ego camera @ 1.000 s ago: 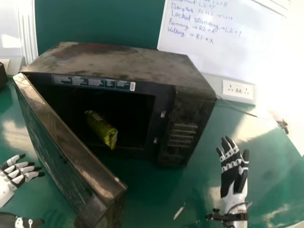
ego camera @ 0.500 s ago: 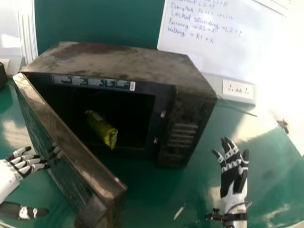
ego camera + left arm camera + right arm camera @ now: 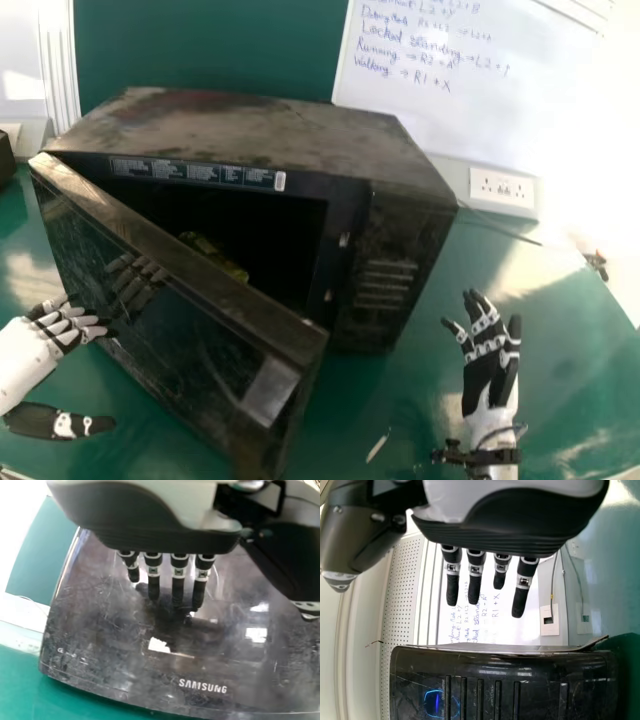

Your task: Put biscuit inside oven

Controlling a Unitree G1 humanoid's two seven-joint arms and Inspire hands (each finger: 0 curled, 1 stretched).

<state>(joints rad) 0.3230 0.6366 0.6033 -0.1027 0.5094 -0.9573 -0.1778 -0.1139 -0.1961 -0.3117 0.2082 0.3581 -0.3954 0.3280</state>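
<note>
The surface [image 3: 560,340] is green, the wall panel [image 3: 210,50] a darker green. The oven [image 3: 385,300] is black, its top mottled grey and brown; its door [image 3: 170,330] is dark with pale streaks. The biscuit packet [image 3: 207,247] is yellow-green. The whiteboard [image 3: 430,130] is white with blue handwriting. The left hand [image 3: 28,355] and right hand [image 3: 487,370] show 2 colours, white and black. The perforated panel [image 3: 405,580] has dark dots on off-white.

Oven door [image 3: 190,320] before left hand [image 3: 28,350]
It bars the cavity [image 3: 285,235] from that side; the gap past its free edge opens toward the right hand [image 3: 480,385].
</note>
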